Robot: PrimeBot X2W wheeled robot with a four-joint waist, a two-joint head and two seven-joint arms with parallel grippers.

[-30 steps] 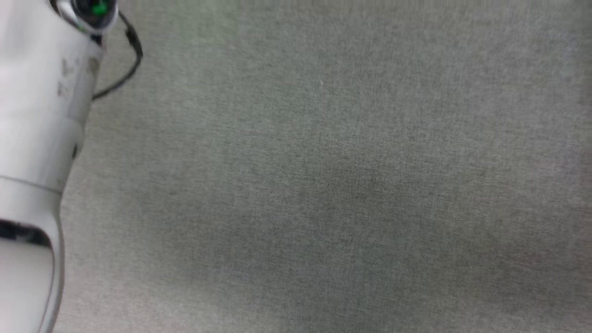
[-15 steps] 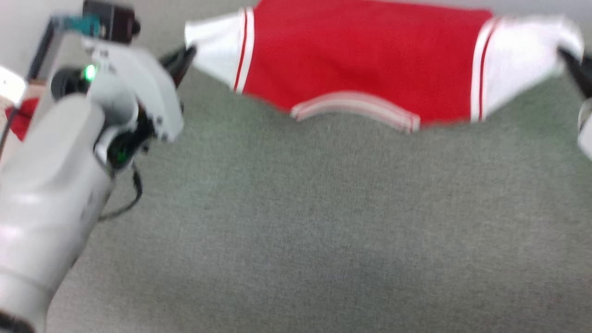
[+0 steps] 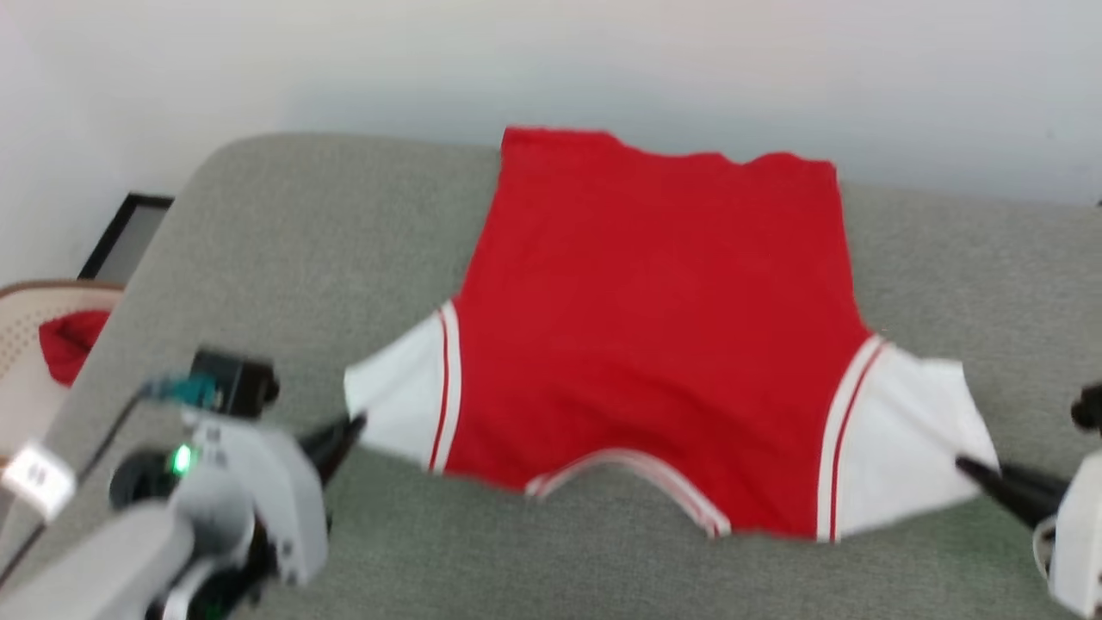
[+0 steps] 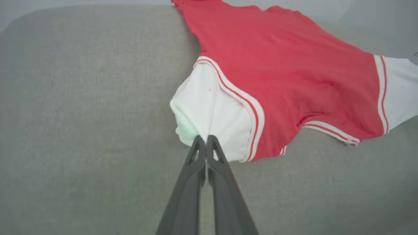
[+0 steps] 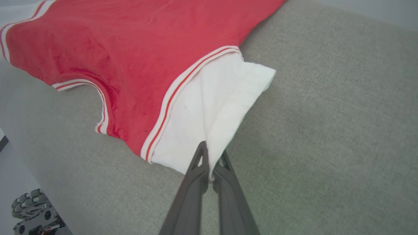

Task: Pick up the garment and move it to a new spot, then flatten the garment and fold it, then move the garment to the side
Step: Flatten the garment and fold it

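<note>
The garment (image 3: 654,319) is a bright red shirt with white sleeve ends and striped trim, spread out on a grey cushioned surface (image 3: 284,258), collar toward me. My left gripper (image 3: 355,424) is shut on the tip of the garment's white left sleeve (image 4: 209,111). My right gripper (image 3: 964,465) is shut on the edge of the white right sleeve (image 5: 209,114). In the left wrist view the left gripper (image 4: 205,139) pinches the cloth; in the right wrist view the right gripper (image 5: 211,150) has cloth between its fingers. The garment (image 5: 130,45) is stretched between both.
A pale wall (image 3: 551,60) rises behind the grey surface. At the far left a beige basket (image 3: 26,362) holds a small plain red cloth (image 3: 73,340), and a dark frame (image 3: 129,232) leans near it. A wheel of my base (image 5: 32,209) shows below the surface's edge.
The head camera has tilted up, so the whole garment and the wall have come into view. Both grippers stay shut on the sleeves.
</note>
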